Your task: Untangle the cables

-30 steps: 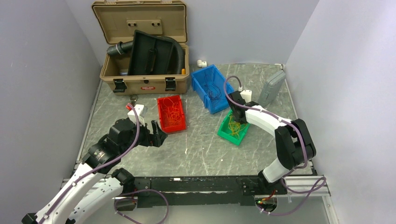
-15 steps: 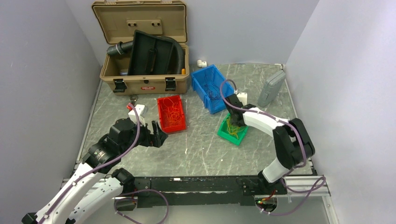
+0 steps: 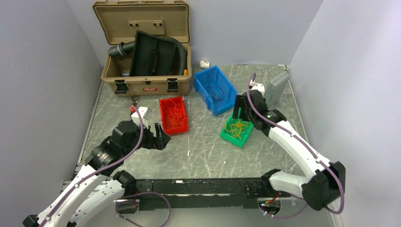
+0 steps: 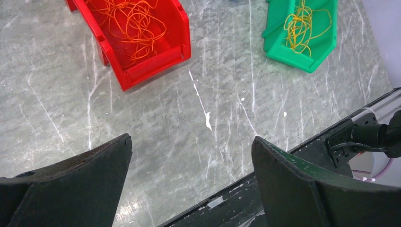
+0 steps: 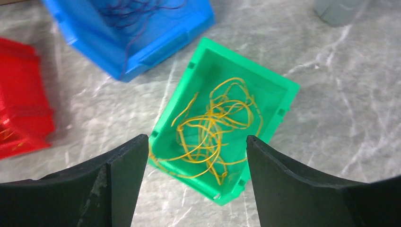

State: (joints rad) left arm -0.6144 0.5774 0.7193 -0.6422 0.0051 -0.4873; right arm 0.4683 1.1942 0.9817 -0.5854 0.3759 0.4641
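A grey, marble-patterned table (image 3: 208, 151) sits between pale grey walls (image 3: 246, 28); at its far edge an open tan case (image 3: 142, 87) holds a fat black hose (image 3: 182, 54).

The left gripper (image 4: 191, 142) hangs over bare table with its jaws spread wide; nothing lies between them and they touch nothing; the red bin (image 4: 156, 64) sits just beyond its fingertips.

The right gripper (image 5: 196, 142) hovers above the green bin (image 5: 279, 90), also with its jaws well apart; it grips nothing, and its fingers stand clear of the bin and of the wires inside.

The cables lie sorted by colour in three bins; the yellow cables (image 5: 213, 127) rest in the green bin as a loose nest of loops. In the right wrist view that nest is longer than it is wide, stretched along the bin's length from upper right to lower left; a few loose ends trail towards the bin's lower left corner.

The orange cables (image 4: 132, 23) form a rounder tangle in the red bin, with no clear direction; the dark cables (image 5: 137, 7) lie in the blue bin (image 5: 156, 42), with one strand draped down over its front wall.

In the overhead view the red bin is left of centre, the blue bin is further back and the green bin is just in front of the blue one; a grey box (image 3: 275, 87) stands at the far right.
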